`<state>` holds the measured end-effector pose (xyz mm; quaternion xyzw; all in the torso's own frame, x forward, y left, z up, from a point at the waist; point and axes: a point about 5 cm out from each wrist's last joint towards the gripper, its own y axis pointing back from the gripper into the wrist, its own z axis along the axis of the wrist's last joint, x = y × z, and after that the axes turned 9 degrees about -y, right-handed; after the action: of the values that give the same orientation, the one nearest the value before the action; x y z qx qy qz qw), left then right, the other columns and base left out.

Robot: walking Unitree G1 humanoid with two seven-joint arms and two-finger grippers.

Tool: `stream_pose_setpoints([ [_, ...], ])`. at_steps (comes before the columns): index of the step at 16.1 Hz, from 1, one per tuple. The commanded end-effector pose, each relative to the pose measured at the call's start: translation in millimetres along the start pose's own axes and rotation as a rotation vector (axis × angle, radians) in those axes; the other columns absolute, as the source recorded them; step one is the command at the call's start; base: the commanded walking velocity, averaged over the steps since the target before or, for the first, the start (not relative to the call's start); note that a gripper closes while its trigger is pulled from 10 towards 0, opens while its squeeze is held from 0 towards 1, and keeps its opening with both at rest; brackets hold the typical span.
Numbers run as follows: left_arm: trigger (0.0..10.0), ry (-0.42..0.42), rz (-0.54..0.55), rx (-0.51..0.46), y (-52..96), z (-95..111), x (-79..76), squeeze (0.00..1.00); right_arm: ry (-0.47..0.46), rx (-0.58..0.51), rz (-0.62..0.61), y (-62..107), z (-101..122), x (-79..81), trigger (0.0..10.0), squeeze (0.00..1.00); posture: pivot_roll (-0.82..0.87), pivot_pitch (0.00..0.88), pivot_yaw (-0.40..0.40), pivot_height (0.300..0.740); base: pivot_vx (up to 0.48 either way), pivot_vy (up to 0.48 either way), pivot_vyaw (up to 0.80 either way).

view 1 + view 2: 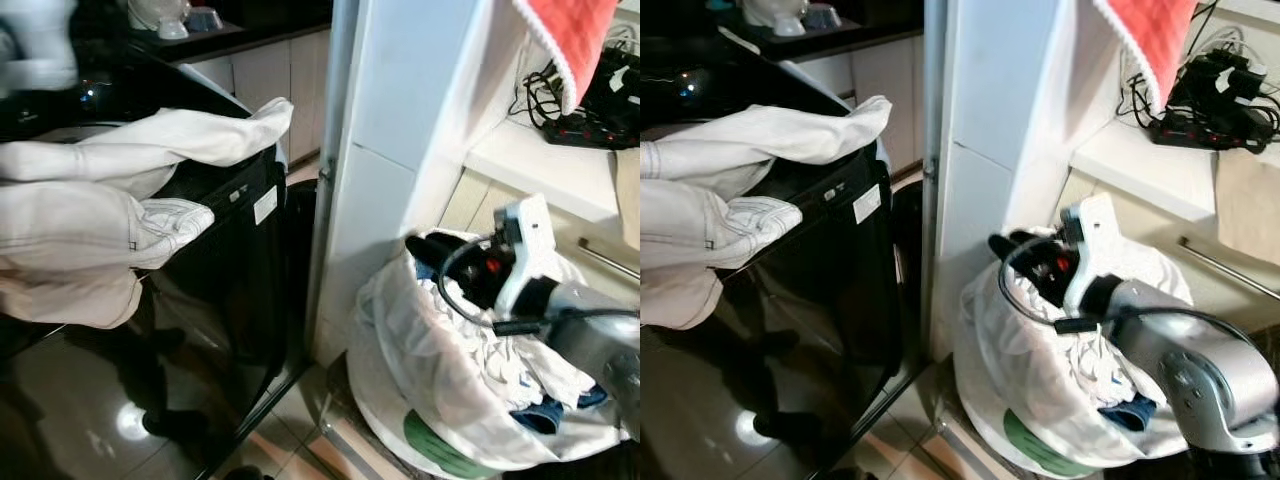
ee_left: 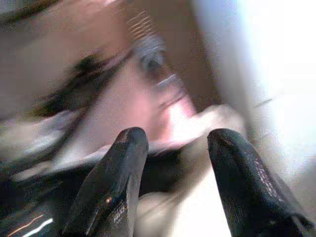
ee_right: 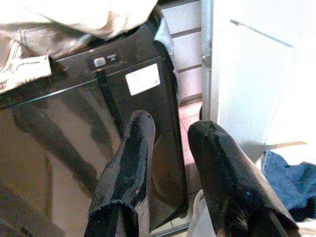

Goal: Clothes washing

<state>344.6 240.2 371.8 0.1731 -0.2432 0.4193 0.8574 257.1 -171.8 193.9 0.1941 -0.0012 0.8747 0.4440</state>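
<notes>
Tiled floor (image 1: 300, 415), glossy black washing machine (image 1: 840, 300) with white clothes (image 1: 110, 190) draped over its top — right gripper (image 3: 170, 131) hovers over the laundry bag (image 1: 420, 400), fingers spread, empty; left gripper (image 2: 170, 143) spread too, blurry.

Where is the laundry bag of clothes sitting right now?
In the eye views the white laundry bag sits on a dark brown surface at lower right, against the white cabinet and below the shelf, with the right tool over its open top.

Washer top (image 1: 225, 190): white garments (image 1: 110, 215) draped across, left.
Dark brown surface: white laundry bag (image 1: 425, 400), right.
Far-right shelf (image 1: 545, 165): black power strip (image 1: 580, 130).
</notes>
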Motion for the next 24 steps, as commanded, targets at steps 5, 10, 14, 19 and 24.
stream_pose_setpoints([
  [5, 10.0, 0.071, -0.389, -0.111, 15.4, 7.3, -46.7, 0.0, 0.036, 0.013, -0.013, 5.2, -0.3, -2.9, 10.0, 0.0, -0.02, 0.0, -0.015, 0.74, 0.0, 0.0, 0.0],
  [10, 10.0, -0.086, -0.207, 0.461, 24.1, -66.8, -45.0, 0.0, 0.076, 0.069, 0.034, 6.6, -6.7, 2.5, 10.0, 0.0, -0.02, 0.0, -0.013, 0.74, 0.0, 0.0, 0.0],
  [14, 10.0, -0.261, 0.075, 0.784, 47.4, -98.5, -10.8, 0.0, 0.105, 0.099, 0.062, 7.5, -10.5, 5.8, 10.0, 0.0, -0.02, 0.0, -0.011, 0.74, 0.0, 0.0, 0.0],
  [19, 10.0, -0.395, 0.286, 0.952, 67.3, -117.0, 15.9, 0.0, 0.128, 0.086, 0.036, 8.4, -10.4, 2.5, 10.0, 0.0, -0.02, 0.0, -0.011, 0.74, 0.0, 0.0, 0.0],
  [24, 10.0, -0.572, 0.543, 0.923, 78.2, -98.5, 46.9, 0.0, 0.131, -0.003, -0.121, 5.6, 2.4, -17.0, 10.0, 0.0, -0.02, 0.0, -0.013, 0.74, 0.0, 0.0, 0.0],
])
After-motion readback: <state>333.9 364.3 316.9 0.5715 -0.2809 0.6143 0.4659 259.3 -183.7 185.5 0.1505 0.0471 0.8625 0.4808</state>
